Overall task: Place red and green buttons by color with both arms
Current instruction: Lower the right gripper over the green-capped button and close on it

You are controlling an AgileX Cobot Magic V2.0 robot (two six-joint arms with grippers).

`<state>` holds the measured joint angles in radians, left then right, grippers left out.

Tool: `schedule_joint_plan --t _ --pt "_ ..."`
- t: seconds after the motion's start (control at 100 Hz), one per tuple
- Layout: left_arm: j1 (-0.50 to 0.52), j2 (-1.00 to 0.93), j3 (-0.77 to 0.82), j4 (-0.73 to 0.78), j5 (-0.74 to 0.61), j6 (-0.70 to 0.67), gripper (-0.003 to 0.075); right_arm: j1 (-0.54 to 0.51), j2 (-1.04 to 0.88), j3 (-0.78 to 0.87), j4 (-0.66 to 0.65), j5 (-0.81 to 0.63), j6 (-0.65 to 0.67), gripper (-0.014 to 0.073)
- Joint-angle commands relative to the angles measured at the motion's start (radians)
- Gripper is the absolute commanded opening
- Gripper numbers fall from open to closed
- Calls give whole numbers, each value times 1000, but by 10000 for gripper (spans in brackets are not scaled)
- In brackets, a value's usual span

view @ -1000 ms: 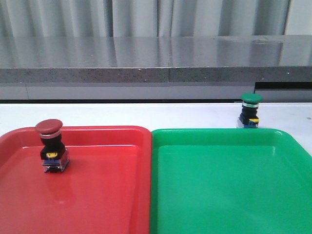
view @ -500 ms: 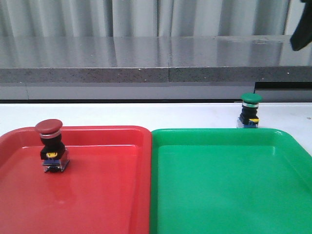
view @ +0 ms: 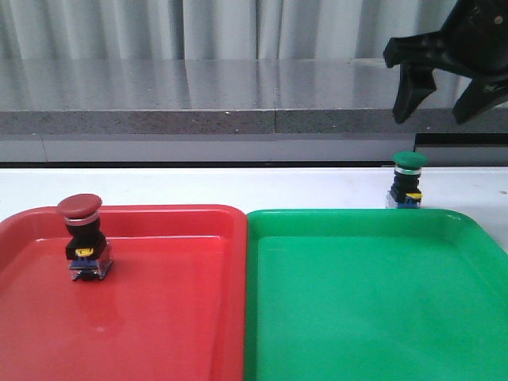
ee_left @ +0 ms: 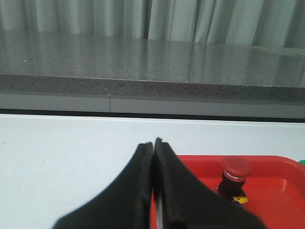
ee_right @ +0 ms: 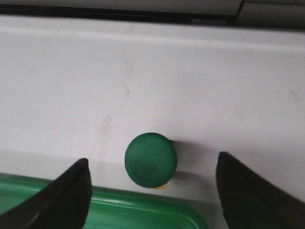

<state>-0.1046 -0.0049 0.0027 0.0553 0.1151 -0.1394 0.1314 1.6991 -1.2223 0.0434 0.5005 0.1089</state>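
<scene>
The red button (view: 82, 235) stands upright in the red tray (view: 159, 317) near its far left; it also shows in the left wrist view (ee_left: 235, 180). The green button (view: 408, 180) stands on the white table just behind the green tray (view: 373, 309). My right gripper (view: 435, 101) hangs open in the air above the green button; in the right wrist view the button (ee_right: 151, 159) lies between the spread fingers (ee_right: 66, 195). My left gripper (ee_left: 154, 143) is shut and empty, left of the red button, and is out of the front view.
The white table (view: 238, 186) runs behind both trays. A grey stone ledge (view: 238, 95) and a curtain stand at the back. The green tray's far rim (ee_right: 143, 205) lies just below the green button in the right wrist view.
My right gripper has come into the front view from the upper right and moved left and down toward the green button. The buttons and trays have not moved.
</scene>
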Motion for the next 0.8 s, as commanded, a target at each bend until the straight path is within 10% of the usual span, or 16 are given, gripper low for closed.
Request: schedule_joint_plan --t 0.0,0.29,0.58,0.79 --pt "1 -32 40 -5 -75 -3 -19 1 11 -58 -1 -44 -3 550" --pt "1 -32 40 -5 -75 -3 -19 1 113 -64 -1 -52 -3 543" --pt "1 -32 40 -5 -75 -3 -19 1 111 -64 -1 -59 -3 207" --pt "1 -32 40 -5 -75 -3 -19 1 75 -64 -1 -54 -3 193"
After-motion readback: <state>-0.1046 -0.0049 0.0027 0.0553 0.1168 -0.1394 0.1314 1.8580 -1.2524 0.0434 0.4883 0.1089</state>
